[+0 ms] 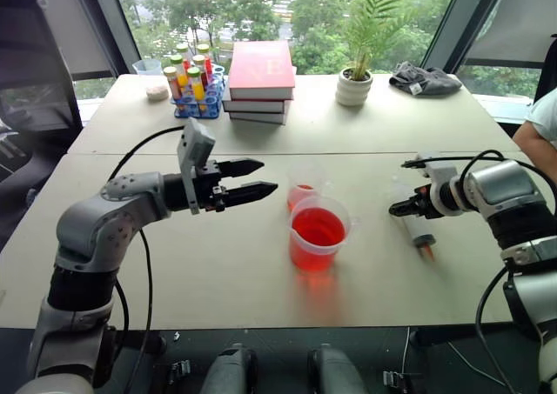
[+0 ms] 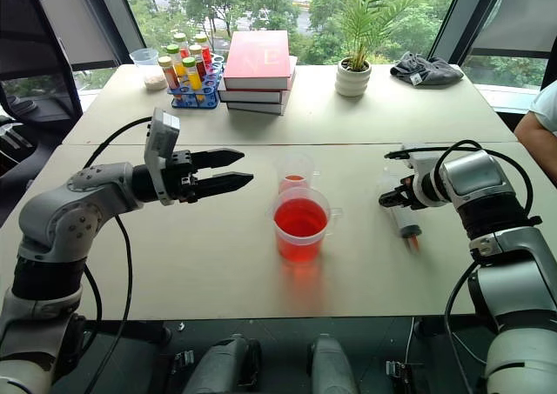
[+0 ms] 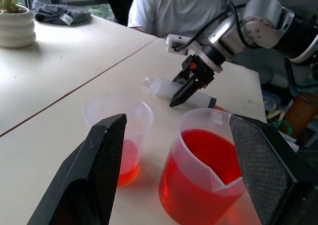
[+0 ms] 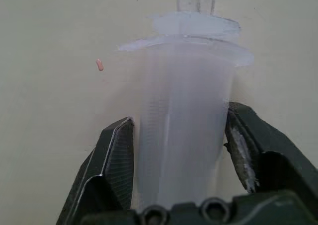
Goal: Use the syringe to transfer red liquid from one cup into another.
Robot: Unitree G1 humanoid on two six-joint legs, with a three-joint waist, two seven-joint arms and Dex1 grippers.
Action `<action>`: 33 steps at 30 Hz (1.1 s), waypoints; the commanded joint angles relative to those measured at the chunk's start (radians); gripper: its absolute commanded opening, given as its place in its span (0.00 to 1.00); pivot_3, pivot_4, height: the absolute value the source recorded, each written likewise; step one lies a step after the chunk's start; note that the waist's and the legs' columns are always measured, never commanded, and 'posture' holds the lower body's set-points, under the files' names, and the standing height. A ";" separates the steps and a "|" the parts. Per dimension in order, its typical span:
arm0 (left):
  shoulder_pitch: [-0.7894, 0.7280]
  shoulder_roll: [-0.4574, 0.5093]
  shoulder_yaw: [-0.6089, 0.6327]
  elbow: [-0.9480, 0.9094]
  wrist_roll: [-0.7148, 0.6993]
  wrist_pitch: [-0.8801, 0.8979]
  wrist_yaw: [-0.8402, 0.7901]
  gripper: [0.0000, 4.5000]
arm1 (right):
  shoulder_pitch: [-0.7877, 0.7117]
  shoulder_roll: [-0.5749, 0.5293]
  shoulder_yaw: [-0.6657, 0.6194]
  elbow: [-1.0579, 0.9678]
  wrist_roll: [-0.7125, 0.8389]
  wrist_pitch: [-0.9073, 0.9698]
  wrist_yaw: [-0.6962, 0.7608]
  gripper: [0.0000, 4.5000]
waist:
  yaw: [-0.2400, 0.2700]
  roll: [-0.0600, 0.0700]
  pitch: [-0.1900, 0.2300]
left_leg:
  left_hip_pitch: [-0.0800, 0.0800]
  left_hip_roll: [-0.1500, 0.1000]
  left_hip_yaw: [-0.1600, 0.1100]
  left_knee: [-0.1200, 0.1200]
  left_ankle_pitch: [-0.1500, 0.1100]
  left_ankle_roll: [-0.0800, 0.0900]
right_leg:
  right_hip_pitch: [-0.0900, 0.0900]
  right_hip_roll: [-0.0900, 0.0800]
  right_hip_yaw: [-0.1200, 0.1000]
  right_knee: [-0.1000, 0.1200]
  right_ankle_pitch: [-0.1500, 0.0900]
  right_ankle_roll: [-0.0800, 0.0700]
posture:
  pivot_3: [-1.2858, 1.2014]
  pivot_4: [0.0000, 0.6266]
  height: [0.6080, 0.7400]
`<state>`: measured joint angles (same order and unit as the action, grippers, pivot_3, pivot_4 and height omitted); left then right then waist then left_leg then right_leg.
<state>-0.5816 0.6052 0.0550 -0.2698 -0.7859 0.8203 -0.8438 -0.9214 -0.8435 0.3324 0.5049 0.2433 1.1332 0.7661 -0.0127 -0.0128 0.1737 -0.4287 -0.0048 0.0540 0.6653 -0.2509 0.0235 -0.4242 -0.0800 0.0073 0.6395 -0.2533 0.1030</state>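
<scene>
Left gripper level above table, fingers parted, holding nothing; larger cup with red liquid just past its fingertips; smaller cup beside it, slightly farther, little red at bottom; right gripper angled down, fingers still closing either side of syringe barrel; syringe lying on table, orange tip toward near edge.

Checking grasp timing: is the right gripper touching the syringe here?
Not touching yet. In the right wrist view the fingers sit either side of the syringe barrel, the right gripper still closing on it.
</scene>
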 commanded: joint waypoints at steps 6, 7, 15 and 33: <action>-0.024 0.007 0.020 0.014 0.012 -0.040 -0.020 0.75 | -0.032 -0.022 -0.075 -0.077 -0.047 -0.021 0.020 0.32 | 0.000 0.000 0.000 | 0.000 0.000 0.000 0.000 0.000 0.000 | 0.000 0.000 0.000 0.001 0.000 0.000 | 0.52 0.24 1.00; -0.029 0.009 0.018 0.023 0.016 -0.046 -0.026 0.75 | -0.036 -0.029 -0.104 -0.105 -0.042 -0.018 0.009 0.32 | 0.000 0.000 0.000 | 0.000 0.000 0.000 0.000 0.000 0.000 | 0.000 0.000 0.000 0.001 0.000 0.000 | 0.52 0.24 1.00; -0.113 0.013 0.006 0.105 0.037 -0.061 -0.082 0.75 | -0.019 0.156 -0.641 -0.526 0.285 -0.065 -0.059 0.32 | 0.001 0.000 0.000 | 0.000 0.001 -0.001 -0.001 0.000 0.000 | -0.001 0.001 -0.001 0.002 0.000 0.000 | 0.52 0.24 1.00; -0.308 0.030 -0.051 0.239 0.062 -0.020 -0.226 0.75 | 0.583 0.608 -0.493 -1.053 0.369 -0.644 -0.103 0.32 | -0.001 0.000 0.000 | 0.002 0.000 -0.002 0.001 0.000 -0.001 | 0.000 0.001 -0.001 0.007 0.000 0.001 | 0.52 0.24 1.00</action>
<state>-0.8541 0.6266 -0.0021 -0.0232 -0.7269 0.8002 -1.0526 -0.3334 -0.2377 -0.1870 -0.5391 0.6508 0.5784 0.6442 -0.0136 -0.0131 0.1735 -0.4270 -0.0049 0.0522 0.6666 -0.2505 0.0229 -0.4244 -0.0789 0.0060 0.6465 -0.2537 0.1036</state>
